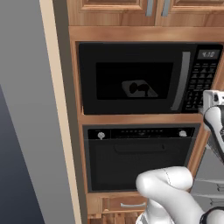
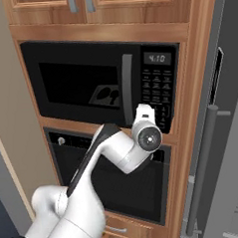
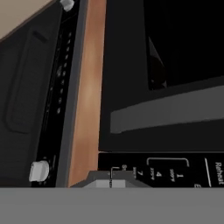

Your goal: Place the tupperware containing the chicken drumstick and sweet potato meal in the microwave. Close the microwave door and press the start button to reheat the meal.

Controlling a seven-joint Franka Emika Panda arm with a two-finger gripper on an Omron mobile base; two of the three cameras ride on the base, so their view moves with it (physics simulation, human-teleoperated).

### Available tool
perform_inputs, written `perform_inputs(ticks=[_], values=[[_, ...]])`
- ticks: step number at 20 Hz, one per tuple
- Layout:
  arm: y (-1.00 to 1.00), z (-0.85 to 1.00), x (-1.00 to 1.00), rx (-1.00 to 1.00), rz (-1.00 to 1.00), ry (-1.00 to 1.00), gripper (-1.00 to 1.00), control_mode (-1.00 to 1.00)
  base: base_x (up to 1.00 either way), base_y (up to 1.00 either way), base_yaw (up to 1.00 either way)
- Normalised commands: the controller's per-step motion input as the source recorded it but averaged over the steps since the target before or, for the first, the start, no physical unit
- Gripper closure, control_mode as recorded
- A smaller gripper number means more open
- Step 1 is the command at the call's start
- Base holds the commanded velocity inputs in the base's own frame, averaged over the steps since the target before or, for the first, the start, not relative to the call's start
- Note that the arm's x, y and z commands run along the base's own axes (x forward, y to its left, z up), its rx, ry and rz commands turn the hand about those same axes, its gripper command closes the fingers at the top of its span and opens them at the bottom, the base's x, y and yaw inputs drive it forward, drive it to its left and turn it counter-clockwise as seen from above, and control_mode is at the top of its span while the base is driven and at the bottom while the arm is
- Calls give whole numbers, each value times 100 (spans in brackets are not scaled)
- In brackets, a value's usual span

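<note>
The black microwave (image 1: 144, 50) sits in a wooden cabinet niche. The microwave door (image 1: 109, 100) is closed, with its grey bar handle (image 1: 184, 81) beside the keypad (image 1: 202, 81). Through the dark window the pale tupperware (image 1: 139, 89) (image 2: 107, 96) shows inside. My white hand (image 1: 213, 103) (image 2: 144, 120) is at the lower end of the keypad (image 2: 156, 91). In the hand view my gripper (image 3: 110, 180) is shut with nothing in it, its tips right at the lowest row of keypad buttons (image 3: 166, 173). The handle (image 3: 175, 109) crosses above them.
A black oven (image 1: 140, 162) (image 2: 120, 186) with round knobs (image 3: 38, 170) sits right below the microwave, under a wooden shelf strip (image 3: 87, 96). A grey fridge (image 2: 221, 134) with a long handle stands at the right. A tall panel (image 1: 26, 109) rises at the left.
</note>
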Motion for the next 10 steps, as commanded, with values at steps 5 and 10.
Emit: perform_inputs(ticks=[5, 10], values=[[-13, -10, 33, 0, 0, 0, 100, -100, 0, 0, 0], [-4, -18, 31, 0, 0, 0, 100, -100, 0, 0, 0]])
